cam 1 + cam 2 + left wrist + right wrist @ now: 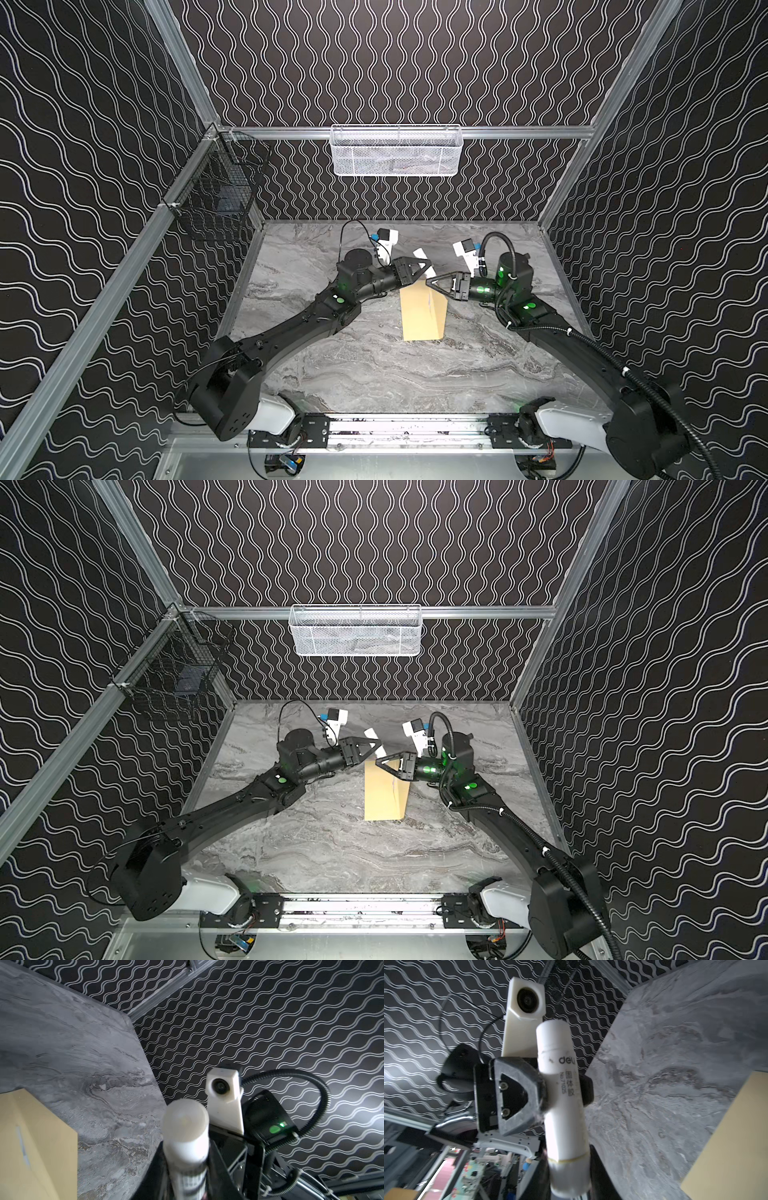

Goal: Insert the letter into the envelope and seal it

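The tan envelope point(422, 318) point(384, 798) lies flat on the marble table, and its edge shows in both wrist views point(31, 1147) point(726, 1136). The letter is not in view. A white glue stick point(420, 254) point(560, 1084) is held in the air above the envelope's far end. My left gripper point(426, 266) point(376, 746) point(187, 1167) is shut round the tube's middle. My right gripper point(431, 282) point(380, 761) point(569, 1172) is shut on its capped lower end. The two grippers meet tip to tip.
A white mesh basket point(395, 151) hangs on the back wall. A black wire basket point(216, 191) hangs at the left corner. The grey marble table point(374, 365) is walled by patterned panels on three sides.
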{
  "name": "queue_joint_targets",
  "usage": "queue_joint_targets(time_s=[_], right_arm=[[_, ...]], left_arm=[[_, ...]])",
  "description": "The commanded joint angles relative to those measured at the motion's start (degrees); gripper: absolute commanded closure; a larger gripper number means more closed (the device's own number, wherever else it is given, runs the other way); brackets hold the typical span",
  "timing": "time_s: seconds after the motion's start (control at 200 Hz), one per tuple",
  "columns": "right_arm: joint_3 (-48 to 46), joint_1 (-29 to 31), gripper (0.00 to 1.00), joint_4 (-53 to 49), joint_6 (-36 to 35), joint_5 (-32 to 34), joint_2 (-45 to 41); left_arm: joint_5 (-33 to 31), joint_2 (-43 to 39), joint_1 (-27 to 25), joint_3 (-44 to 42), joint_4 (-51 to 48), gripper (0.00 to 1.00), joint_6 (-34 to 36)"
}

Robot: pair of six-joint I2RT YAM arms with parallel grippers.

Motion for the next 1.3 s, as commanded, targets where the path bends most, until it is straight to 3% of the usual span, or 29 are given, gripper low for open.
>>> queue_joint_targets(time_s=[0.0,0.15,0.25,0.325,0.385,0.44,0.501,0.581,0.656,0.776,1.001,1.296], right_arm=[[-2.79,-1.42,0.87,30.25,19.17,-7.79,1.05],[-4.87,-1.62,0.85,43.23,28.62,-9.72,3.78],[-4.89,-1.63,0.83,43.40,29.41,-9.92,4.33],[-4.34,-1.57,0.69,38.02,26.20,-9.67,3.51],[-3.23,-1.60,0.53,27.64,19.28,-8.45,1.45],[-0.75,-1.64,0.39,9.61,7.55,-3.31,-1.93],[4.11,-0.96,0.24,-14.27,-7.54,8.68,-6.23],[8.10,3.09,0.17,-30.40,-18.47,29.91,-10.11],[8.51,7.35,0.15,-34.08,-23.64,41.06,-11.79],[9.82,12.43,0.15,-36.62,-29.39,50.92,-10.57],[12.06,18.72,0.15,-35.91,-33.87,53.58,-6.46],[12.46,21.34,0.19,-36.50,-35.27,54.96,-0.83]], left_arm=[[1.01,1.01,0.32,-0.37,0.31,1.00,1.21],[1.45,1.07,0.34,-0.27,1.03,1.00,0.88],[1.36,0.50,0.28,0.32,-0.86,1.00,1.53],[1.17,-0.13,0.33,0.60,-2.69,1.00,2.03],[0.54,-0.68,0.31,1.31,-5.73,1.00,2.71],[-0.50,-1.12,0.31,2.62,-10.75,1.00,3.97],[-2.12,-1.57,0.34,4.40,-17.06,1.00,5.40],[-4.33,-1.56,0.32,6.82,-24.62,1.00,6.64],[-5.44,-0.87,0.34,8.28,-28.03,1.00,6.68],[-5.69,0.65,0.26,10.18,-30.60,1.00,6.97],[-5.62,1.97,0.26,11.33,-30.96,1.00,6.77],[-5.14,2.12,0.15,10.89,-30.27,1.00,6.60]])
